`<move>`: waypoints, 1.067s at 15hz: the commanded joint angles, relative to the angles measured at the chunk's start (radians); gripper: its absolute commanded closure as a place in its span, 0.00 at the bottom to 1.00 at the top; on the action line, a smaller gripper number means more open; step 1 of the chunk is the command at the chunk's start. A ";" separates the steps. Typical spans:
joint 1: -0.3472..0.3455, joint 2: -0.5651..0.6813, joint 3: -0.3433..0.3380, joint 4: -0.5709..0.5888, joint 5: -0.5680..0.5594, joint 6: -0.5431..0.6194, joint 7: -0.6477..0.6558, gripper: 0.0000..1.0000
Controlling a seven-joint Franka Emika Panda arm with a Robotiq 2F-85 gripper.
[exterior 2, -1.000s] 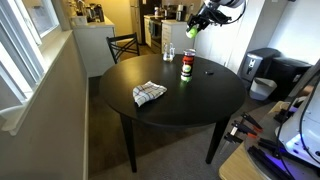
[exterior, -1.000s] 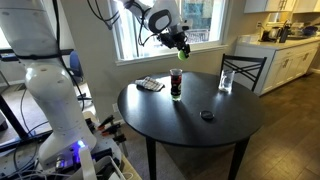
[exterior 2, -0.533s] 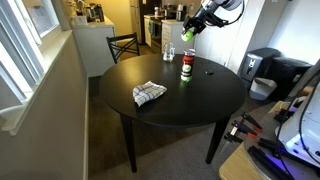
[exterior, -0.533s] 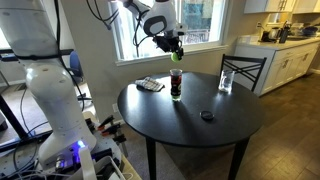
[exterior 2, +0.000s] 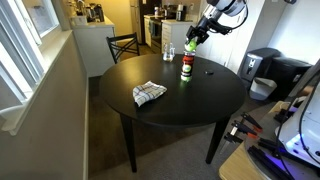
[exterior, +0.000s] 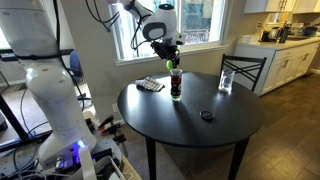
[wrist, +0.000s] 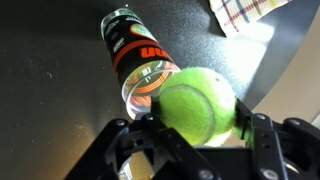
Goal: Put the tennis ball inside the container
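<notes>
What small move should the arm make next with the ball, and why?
Probably a small sideways shift before lowering. In the wrist view the gripper holds the tennis ball beside the open mouth of the container, overlapping only its rim, not centred over it. Releasing now would likely bounce it off the rim.

An exterior view stands well back from the table, slightly above it, facing the window behind it. An exterior view looks from higher up across the table toward the kitchen beyond it, seemingly from a roughly perpendicular side. The wrist view hangs close above the table, looking steeply down. All three share the container on the table.
</notes>
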 commanded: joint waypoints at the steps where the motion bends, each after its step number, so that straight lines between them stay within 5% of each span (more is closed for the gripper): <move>1: -0.015 -0.019 -0.006 -0.034 -0.010 0.008 -0.017 0.58; 16: -0.025 0.036 -0.015 -0.027 -0.058 0.136 0.021 0.58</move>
